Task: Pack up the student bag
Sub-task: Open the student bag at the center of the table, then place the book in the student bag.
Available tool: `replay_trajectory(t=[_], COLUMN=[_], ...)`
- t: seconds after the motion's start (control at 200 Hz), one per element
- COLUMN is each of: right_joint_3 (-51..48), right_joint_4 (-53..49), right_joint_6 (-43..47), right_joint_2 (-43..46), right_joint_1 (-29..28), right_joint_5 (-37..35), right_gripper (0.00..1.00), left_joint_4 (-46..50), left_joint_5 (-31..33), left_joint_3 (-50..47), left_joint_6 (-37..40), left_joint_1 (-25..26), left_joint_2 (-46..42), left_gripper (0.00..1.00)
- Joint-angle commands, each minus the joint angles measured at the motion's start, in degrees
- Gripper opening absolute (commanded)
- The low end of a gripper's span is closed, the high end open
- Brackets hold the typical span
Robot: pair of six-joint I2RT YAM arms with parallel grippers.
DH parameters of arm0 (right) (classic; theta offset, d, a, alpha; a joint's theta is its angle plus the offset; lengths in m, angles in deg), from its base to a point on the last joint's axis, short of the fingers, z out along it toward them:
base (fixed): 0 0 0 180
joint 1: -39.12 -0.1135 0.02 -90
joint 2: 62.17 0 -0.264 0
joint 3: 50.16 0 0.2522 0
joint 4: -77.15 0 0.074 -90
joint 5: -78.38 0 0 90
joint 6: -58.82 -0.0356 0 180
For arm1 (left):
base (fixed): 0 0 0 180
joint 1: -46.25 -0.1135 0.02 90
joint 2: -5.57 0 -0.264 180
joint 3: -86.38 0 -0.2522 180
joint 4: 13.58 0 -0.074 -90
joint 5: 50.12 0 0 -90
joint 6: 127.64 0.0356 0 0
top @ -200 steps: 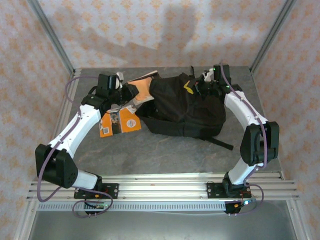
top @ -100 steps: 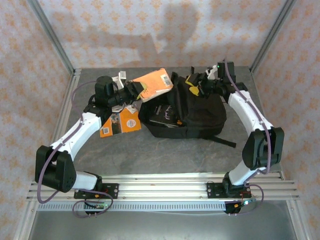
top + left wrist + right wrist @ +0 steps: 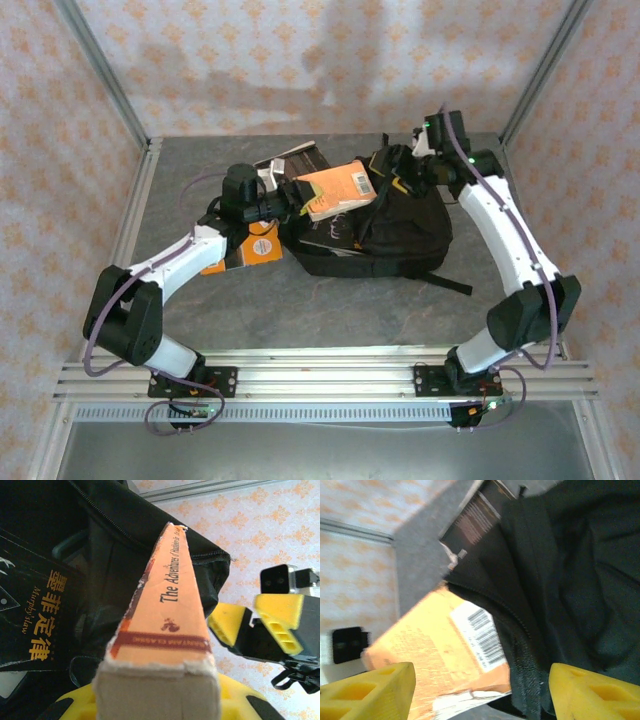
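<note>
Shows the student bag [image 3: 405, 230], black and unzipped, lying toward the back of the grey table [image 3: 330, 300], right of centre. Between the closed left jaws, one end of an orange paperback [image 3: 338, 188], held above the bag's open mouth. At the bag's far edge, right jaws spread wide, gripping nothing. In the bag's opening, a black book [image 3: 35, 615] with gold lettering.

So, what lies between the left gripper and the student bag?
The orange book, held by the left gripper, reaching over the student bag; the top view shows it.
</note>
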Motion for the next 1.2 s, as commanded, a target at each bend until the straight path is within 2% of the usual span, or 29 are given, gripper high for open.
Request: replay_trajectory(t=[0.0, 0.045, 0.105, 0.3, 0.355, 0.465, 0.57, 0.656, 0.766, 0.901, 1.081, 1.196], right_joint_3=[3.31, 2.88, 1.39, -0.41, -0.02, 2.62, 6.29, 11.03, 15.56, 22.26, 36.79, 44.15], right_joint_4=[-7.11, -6.45, -3.85, 3.68, 4.28, 2.02, -3.04, -10.02, -16.06, -23.25, -33.73, -38.89], right_joint_6=[3.42, 3.96, 4.58, 4.63, 4.78, 5.30, 5.74, 6.33, 8.08, 9.50, 12.53, 13.66], right_joint_2=[-2.26, -2.07, -1.96, -4.90, -5.78, -7.47, -6.13, -5.19, -4.46, -5.22, -10.17, -13.28], right_joint_1=[-0.06, -0.03, -0.09, -0.28, -0.45, -0.43, -0.44, -0.42, -0.47, -0.62, -1.91, -2.55], right_joint_5=[-11.72, -13.74, -12.17, 2.06, 2.57, 1.37, -6.96, -16.49, -19.77, -20.42, -20.90, -20.93], right_gripper=[0.71, 0.69, 0.65, 0.51, 0.38, 0.00, 0.00, 0.00, 0.00, 0.00, 0.00, 0.00], left_joint_4=[-3.14, -2.66, -2.62, 1.47, 3.43, 8.33, 23.46, 35.81, 41.98, 48.10, 43.97, 44.70], left_joint_5=[-1.87, -1.71, -1.69, -1.96, -2.00, -2.36, 1.33, 8.40, 12.61, 11.79, 1.93, 0.41], left_joint_3=[1.08, 1.12, 0.86, 2.18, 2.97, 5.67, 11.37, 16.02, 18.03, 19.46, 15.41, 17.37], left_joint_6=[0.81, 1.10, 1.15, 3.55, 4.47, 6.93, 15.59, 22.48, 25.46, 28.66, 26.69, 27.73], left_joint_1=[0.63, 0.64, 0.73, 0.74, 0.74, 0.65, 0.32, -0.16, -1.51, -1.73, -0.92, 1.22], left_joint_2=[-0.06, -0.06, 0.09, -0.23, -0.41, -0.74, -2.49, -4.70, -6.68, -5.56, -1.96, 0.86], left_gripper=[0.00, 0.00, 0.00, 0.00, 0.00, 0.00, 0.00, 0.00, 0.00, 0.00, 0.00, 0.00])
